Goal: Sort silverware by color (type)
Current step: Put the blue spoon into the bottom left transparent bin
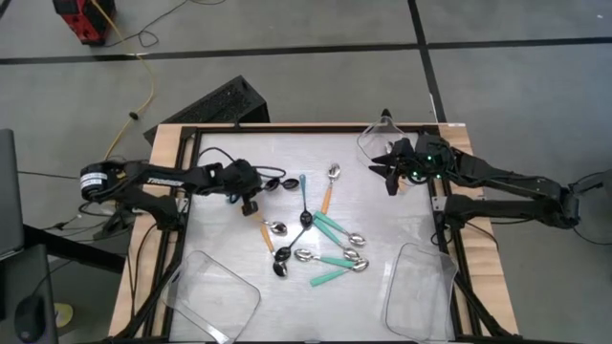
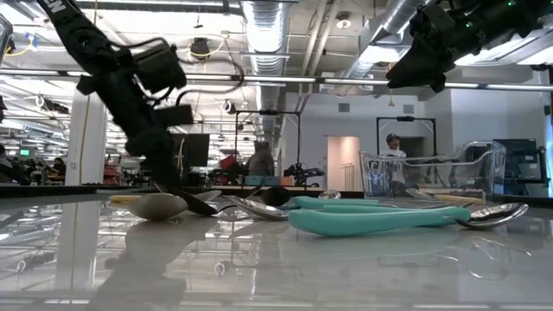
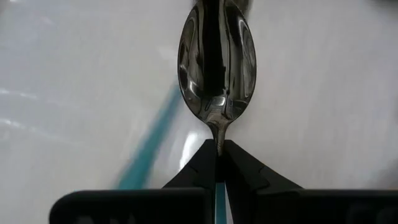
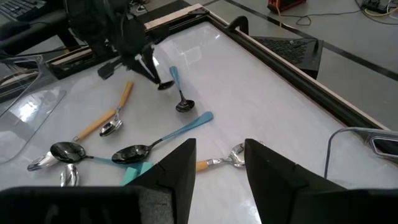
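**Lift the blue spoon cleanly, then pick its tray**

Your left gripper (image 3: pixel 217 147) is on the left of the spoon pile (image 1: pixel 316 244). Its fingers are pressed together on the neck of a blue-handled spoon (image 3: pixel 216 68), whose dark bowl sticks out ahead of the tips. That is a thin hold near one end, so I'd raise it straight up and slowly. Keep the bowl from swinging, and clear the neighbouring spoons before you travel. The right gripper (image 1: pixel 392 174) hangs to the right of the pile, with its fingers partly apart and nothing between them.

The count:
- Clear trays: three. One (image 1: pixel 215 296) is near-left of the pile, one (image 1: pixel 421 296) near-right and one (image 1: pixel 381 134) far-right.
- Teal spoons (image 1: pixel 330 225): at least three, overlapping on the right of the pile, so the count is unsure.
- Blue spoons (image 1: pixel 302 191): four, counting the held one.
- Orange spoons (image 1: pixel 326 199): at least three.
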`<state>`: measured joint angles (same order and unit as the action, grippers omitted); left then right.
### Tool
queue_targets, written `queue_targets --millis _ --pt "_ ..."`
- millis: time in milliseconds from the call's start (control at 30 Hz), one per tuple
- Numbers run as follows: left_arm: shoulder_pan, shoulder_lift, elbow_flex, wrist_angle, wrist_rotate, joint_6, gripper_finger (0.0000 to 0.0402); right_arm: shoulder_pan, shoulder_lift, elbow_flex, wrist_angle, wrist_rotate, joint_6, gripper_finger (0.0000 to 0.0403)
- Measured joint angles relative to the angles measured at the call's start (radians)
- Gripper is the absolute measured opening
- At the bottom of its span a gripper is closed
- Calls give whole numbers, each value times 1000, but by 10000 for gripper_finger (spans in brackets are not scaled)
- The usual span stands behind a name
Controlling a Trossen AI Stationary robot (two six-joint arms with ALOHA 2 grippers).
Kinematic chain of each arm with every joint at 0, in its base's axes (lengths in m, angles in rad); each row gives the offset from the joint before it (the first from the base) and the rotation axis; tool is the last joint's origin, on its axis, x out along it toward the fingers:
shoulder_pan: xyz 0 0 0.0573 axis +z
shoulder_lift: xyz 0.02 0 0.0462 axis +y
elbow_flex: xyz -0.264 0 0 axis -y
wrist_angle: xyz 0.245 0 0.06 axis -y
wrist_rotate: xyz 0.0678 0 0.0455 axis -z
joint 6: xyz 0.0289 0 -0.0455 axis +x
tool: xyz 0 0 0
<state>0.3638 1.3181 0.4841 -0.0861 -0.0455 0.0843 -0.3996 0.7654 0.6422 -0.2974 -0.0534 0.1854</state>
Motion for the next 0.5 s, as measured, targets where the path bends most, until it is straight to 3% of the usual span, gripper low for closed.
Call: queue_targets --millis 233,500 --pt "-20 -65 67 -64 7 -58 1 0 0 0 0 1 -1 162" --pt "-119 -160 198 -192 16 -110 1 0 0 0 0 1 -1 162"
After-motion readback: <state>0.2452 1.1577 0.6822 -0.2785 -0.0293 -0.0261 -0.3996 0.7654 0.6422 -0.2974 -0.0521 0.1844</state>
